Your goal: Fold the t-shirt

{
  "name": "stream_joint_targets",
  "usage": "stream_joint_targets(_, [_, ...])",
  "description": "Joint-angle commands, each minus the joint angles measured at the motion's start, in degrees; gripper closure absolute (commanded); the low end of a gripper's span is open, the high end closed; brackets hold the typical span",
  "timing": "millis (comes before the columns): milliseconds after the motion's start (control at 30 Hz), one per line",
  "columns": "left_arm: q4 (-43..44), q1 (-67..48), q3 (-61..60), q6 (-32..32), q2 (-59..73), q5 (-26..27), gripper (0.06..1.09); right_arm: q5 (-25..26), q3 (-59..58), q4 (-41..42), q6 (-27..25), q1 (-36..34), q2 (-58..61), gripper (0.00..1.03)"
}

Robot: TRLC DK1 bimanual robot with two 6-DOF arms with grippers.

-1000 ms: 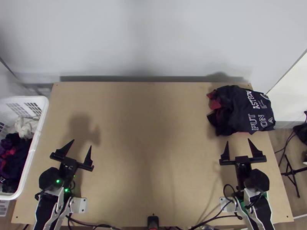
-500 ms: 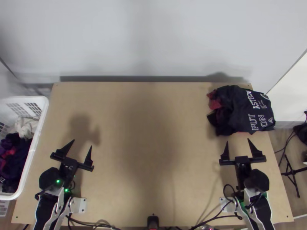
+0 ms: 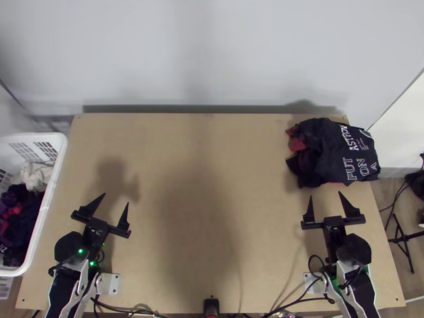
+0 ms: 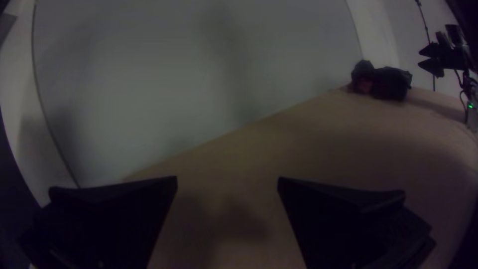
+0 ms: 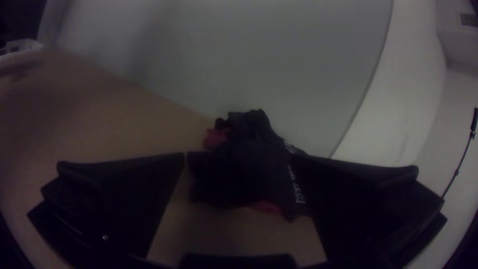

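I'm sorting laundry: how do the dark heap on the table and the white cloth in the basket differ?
The dark heap is mostly black with red parts and white lettering; the white cloth is pale. The dark heap lies on the table near its far right corner; the white cloth lies in the basket. Both are crumpled.

Counter [image 3: 201, 249]: plain light tan
Cloth bundle [image 3: 344, 156] on the counter: near-black, white lettering, red patches
Basket [image 3: 49, 196] beside the counter: white
Laundry [image 3: 18, 204] beside the counter: purple, red, off-white
Wall [image 3: 212, 53] beyond the counter: pale grey
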Motion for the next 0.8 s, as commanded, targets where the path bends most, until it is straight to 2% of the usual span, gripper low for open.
stream_joint_targets(0, [0.3, -0.4, 0.1, 5.1, 0.0, 0.8, 0.10, 0.1, 0.0, 0.4, 3.9, -1.0, 0.1, 0.04])
stream_joint_targets(100, [0.0, -1.9, 0.1, 4.9, 0.0, 0.8, 0.11, 0.1, 0.1, 1.5, 4.3, -1.0, 0.9, 0.04])
stream_joint_targets(200, [0.2, -2.9, 0.0, 1.7, 0.0, 1.1, 0.11, 0.1, 0.2, 2.3, 2.8, -1.2, 0.6, 0.04])
stream_joint_targets(233, [1.2, -4.0, 0.1, 2.1, 0.0, 1.0, 0.11, 0.1, 0.2, 3.3, 2.5, -1.3, 0.6, 0.04])
stream_joint_targets(300, [3.8, -4.0, 0.0, 7.4, 0.0, 0.6, 0.11, 0.1, 0.4, 3.8, 1.0, -0.9, 0.7, 0.04])
stream_joint_targets(400, [8.3, 0.9, 0.3, 6.8, 0.4, 0.4, 0.16, 0.1, 0.5, 4.8, -1.2, 0.6, 1.8, 0.04])
stream_joint_targets(500, [10.1, 6.6, 1.2, 7.8, 0.1, 0.1, 0.15, 0.0, 1.6, 5.8, -1.5, 1.4, 3.1, 0.04])
stream_joint_targets(600, [11.7, 14.7, 1.6, 7.5, 1.6, 2.6, 0.10, 0.2, 4.0, 12.4, -1.5, 0.7, 9.6, 0.07])
stream_joint_targets(633, [12.7, 16.5, 1.6, 7.3, 2.3, 2.6, 0.10, 0.2, 5.0, 15.2, -1.7, -0.6, 12.8, 0.10])
stream_joint_targets(767, [10.5, 19.2, 5.0, 6.6, 7.0, 4.8, 0.10, 0.4, 12.1, 20.9, -1.8, -5.2, 21.0, 0.11])
